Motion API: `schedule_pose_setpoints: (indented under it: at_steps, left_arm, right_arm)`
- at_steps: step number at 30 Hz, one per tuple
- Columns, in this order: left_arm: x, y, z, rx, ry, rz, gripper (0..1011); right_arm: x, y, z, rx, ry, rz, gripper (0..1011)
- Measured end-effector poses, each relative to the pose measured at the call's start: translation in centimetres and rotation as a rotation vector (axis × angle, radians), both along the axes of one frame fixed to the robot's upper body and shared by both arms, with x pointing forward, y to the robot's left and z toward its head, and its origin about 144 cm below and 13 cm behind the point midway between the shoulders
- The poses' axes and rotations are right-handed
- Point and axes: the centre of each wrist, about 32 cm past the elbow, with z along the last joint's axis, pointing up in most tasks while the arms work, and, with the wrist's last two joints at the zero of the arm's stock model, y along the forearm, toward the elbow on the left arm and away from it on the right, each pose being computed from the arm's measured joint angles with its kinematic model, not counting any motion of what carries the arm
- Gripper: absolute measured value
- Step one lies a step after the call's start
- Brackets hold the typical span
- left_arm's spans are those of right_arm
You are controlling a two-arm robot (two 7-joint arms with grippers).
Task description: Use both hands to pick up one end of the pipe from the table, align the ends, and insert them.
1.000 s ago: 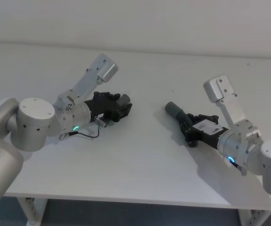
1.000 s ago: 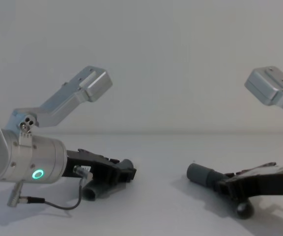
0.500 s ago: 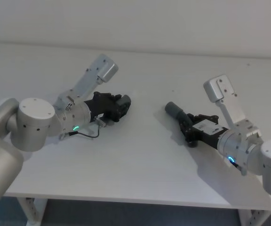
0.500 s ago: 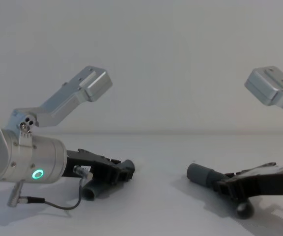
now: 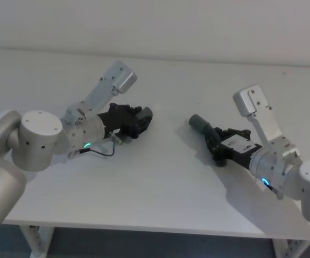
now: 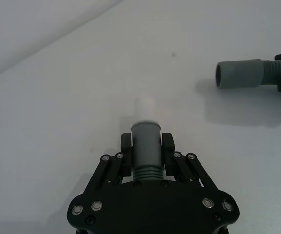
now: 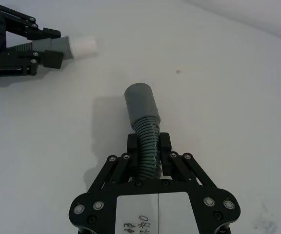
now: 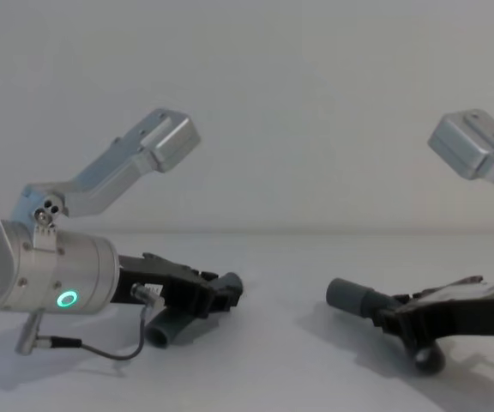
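White counter (image 5: 160, 183) spreading out, left gripper (image 5: 137, 120) fingers pinching spigot piece (image 6: 146, 139) centre-left, right gripper (image 5: 215, 141) fingers pinching socket piece (image 7: 140, 105) centre-right, ends seemingly facing.

A plain white matte table (image 5: 160, 188) spreads across most of the scene under soft, even light. Its far edge meets a bare off-white wall (image 5: 155, 24), and the join runs as a faint straight line. At the near edge, pale perforated metal legs (image 5: 34, 241) stand at both corners on a dark blue-grey floor (image 5: 160, 247). A tiny dark speck (image 7: 178, 72) marks the tabletop.
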Motion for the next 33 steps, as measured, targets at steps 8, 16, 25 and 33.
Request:
schedule_pose_setpoints:
  at_steps: [8, 16, 25, 33]
  left_arm:
    - [0.2, 0.2, 0.9, 0.012, -0.076, -0.081, 354]
    - [0.2, 0.4, 2.4, 0.062, -0.197, -0.196, 354]
    - [0.1, 0.8, 4.0, 0.143, -0.328, -0.306, 354]
    - [0.0, 1.2, 5.3, 0.222, -0.442, -0.385, 354]
  right_arm:
    - [-0.5, -0.4, 0.3, -0.027, -0.083, 0.015, 251]
    - [-1.3, -1.4, 0.5, -0.080, -0.207, 0.027, 252]
    - [-2.3, -2.9, 0.6, -0.154, -0.345, 0.047, 251]
    - [-2.9, -4.4, 0.5, -0.229, -0.468, 0.073, 252]
